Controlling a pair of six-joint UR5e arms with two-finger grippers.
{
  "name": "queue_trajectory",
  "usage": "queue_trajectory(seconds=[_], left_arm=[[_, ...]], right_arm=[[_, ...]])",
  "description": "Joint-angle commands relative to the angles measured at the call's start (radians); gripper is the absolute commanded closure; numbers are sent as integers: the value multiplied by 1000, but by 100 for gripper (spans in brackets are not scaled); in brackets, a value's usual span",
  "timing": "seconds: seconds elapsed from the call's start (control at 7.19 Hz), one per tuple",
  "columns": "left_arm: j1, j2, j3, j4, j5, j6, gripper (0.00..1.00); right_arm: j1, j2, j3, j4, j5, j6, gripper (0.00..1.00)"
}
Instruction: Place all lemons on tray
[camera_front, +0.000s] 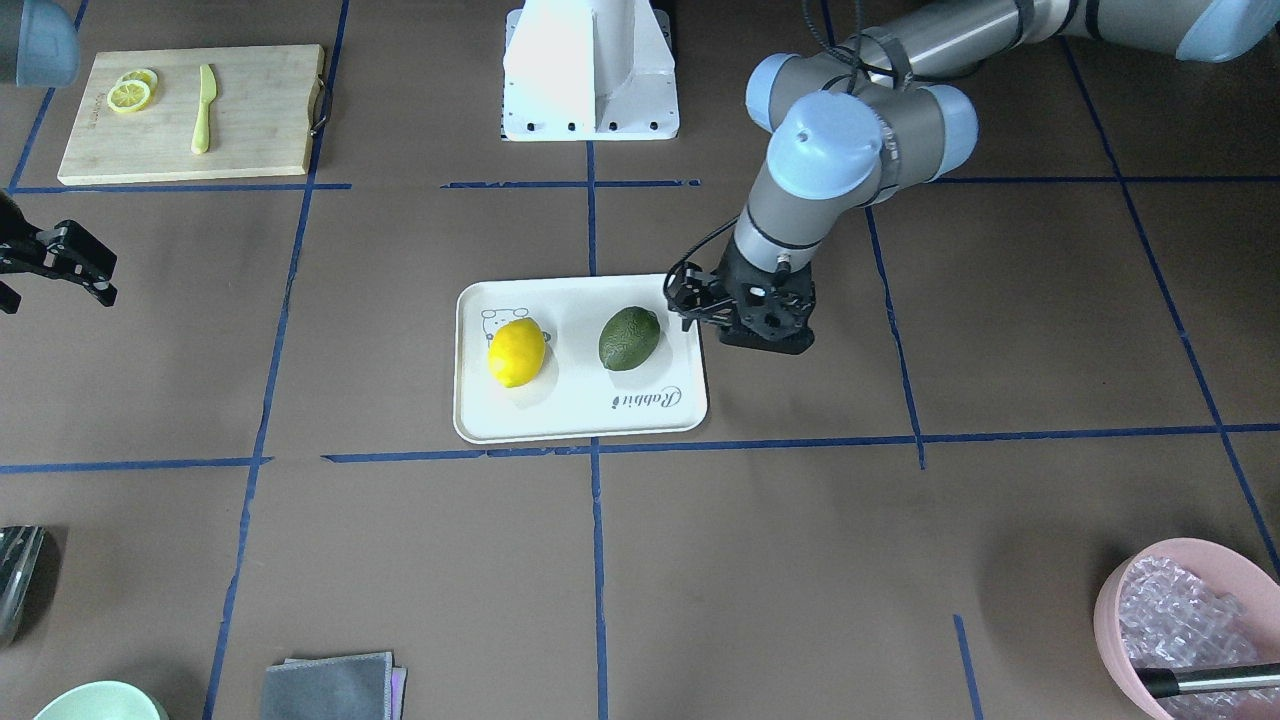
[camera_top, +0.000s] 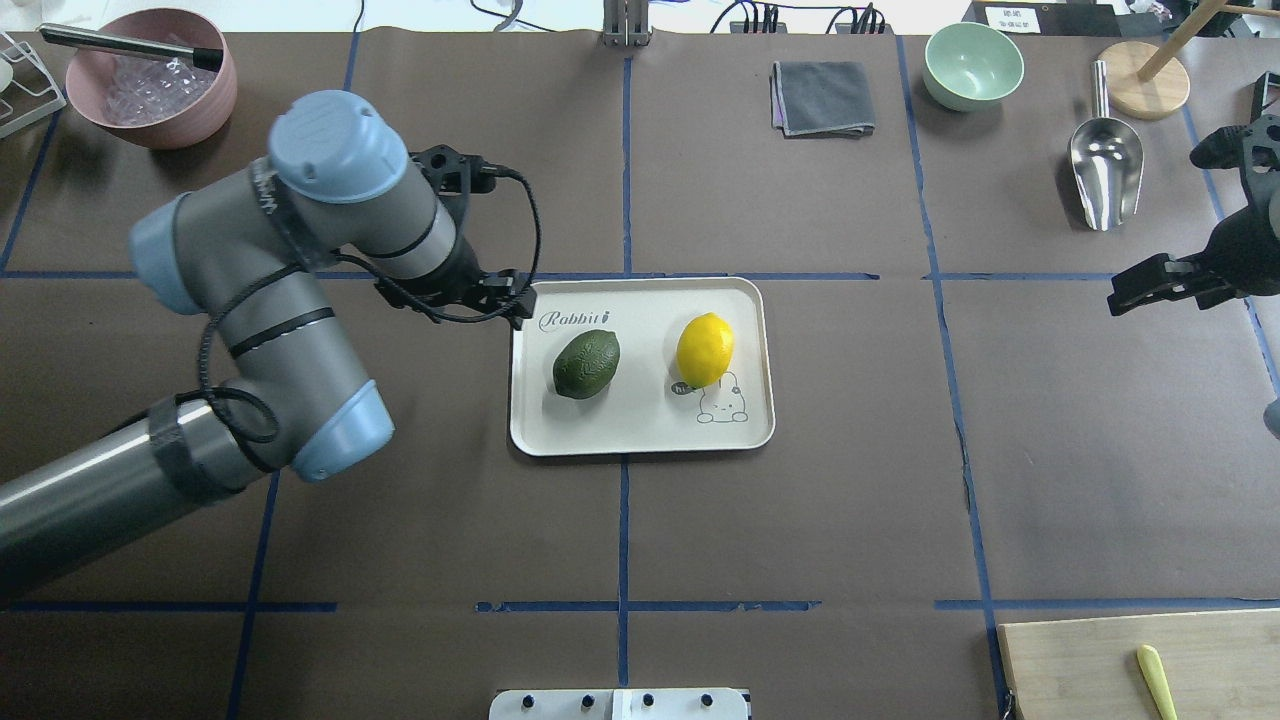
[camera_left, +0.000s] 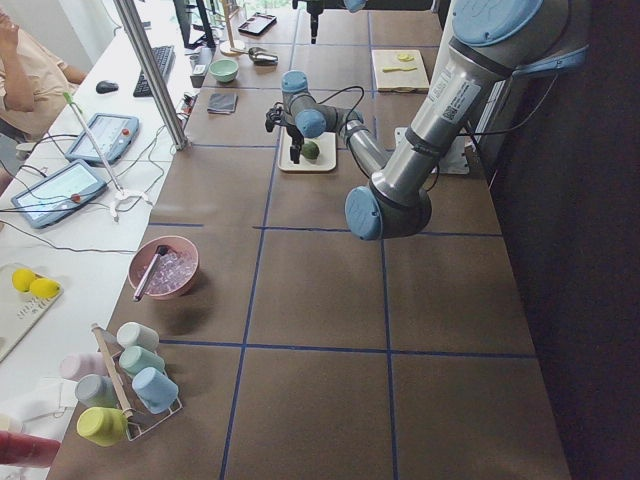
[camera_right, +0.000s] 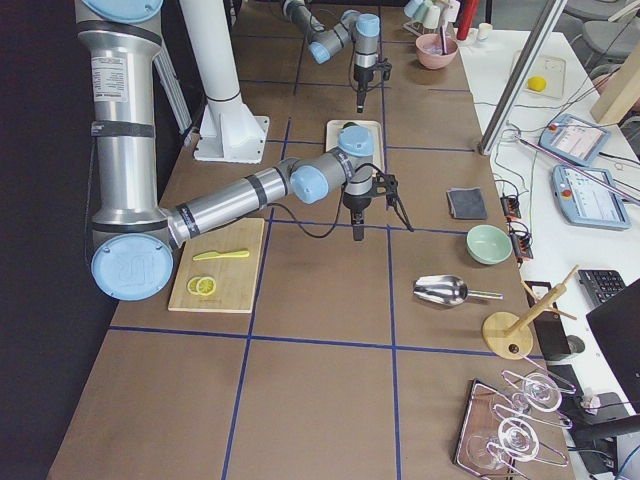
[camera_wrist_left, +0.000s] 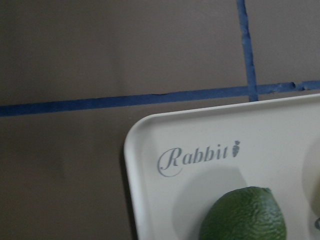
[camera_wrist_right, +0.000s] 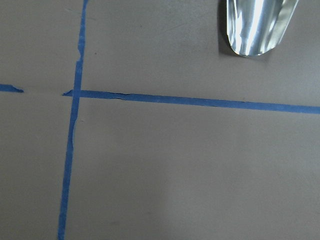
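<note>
The off-white tray (camera_front: 560, 410) lies at the table's middle. On it rest the yellow lemon (camera_front: 516, 352) and the dark green avocado (camera_front: 629, 338), apart from each other. They also show in the overhead view: the tray (camera_top: 640, 420), the yellow lemon (camera_top: 704, 349), the green avocado (camera_top: 586, 363). My left gripper (camera_front: 765, 335) hovers over the table just outside the tray's "Rabbit" corner, holding nothing I can see; its fingers are open. The left wrist view shows the tray corner (camera_wrist_left: 150, 150) and the green avocado (camera_wrist_left: 242, 215). My right gripper (camera_top: 1165, 280) hangs far off to the side, its fingers unclear.
A bamboo cutting board (camera_front: 260, 110) with lemon slices (camera_front: 130, 92) and a yellow knife (camera_front: 204, 108) lies near the robot's right. A pink bowl (camera_top: 150, 75), grey cloth (camera_top: 822, 97), green bowl (camera_top: 973, 65) and metal scoop (camera_top: 1105, 165) line the far edge.
</note>
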Motion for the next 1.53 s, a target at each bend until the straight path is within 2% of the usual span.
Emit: queue_trajectory(seconds=[0.0, 0.14, 0.42, 0.56, 0.7, 0.84, 0.97, 1.39], left_arm=[[-159, 245, -92, -1, -83, 308, 0], [-267, 352, -94, -1, -102, 523, 0], [-483, 469, -56, 19, -102, 872, 0], [-584, 473, -49, 124, -122, 975, 0], [-678, 470, -48, 239, -175, 1054, 0], [-749, 473, -45, 298, -249, 1088, 0], [-786, 517, -31, 330, -327, 1149, 0], [-799, 539, -40, 335, -323, 1156, 0]], right_arm=[[101, -52, -18, -4, 92, -139, 0], [120, -58, -42, -4, 93, -190, 0], [134, -60, -69, -4, 96, -219, 0], [155, -58, -85, -4, 97, -248, 0], [177, -60, -102, -4, 97, -286, 0], [189, -61, -115, -4, 96, -301, 0], [209, -63, -133, -5, 97, -317, 0], [241, -61, -190, -2, 99, -377, 0]])
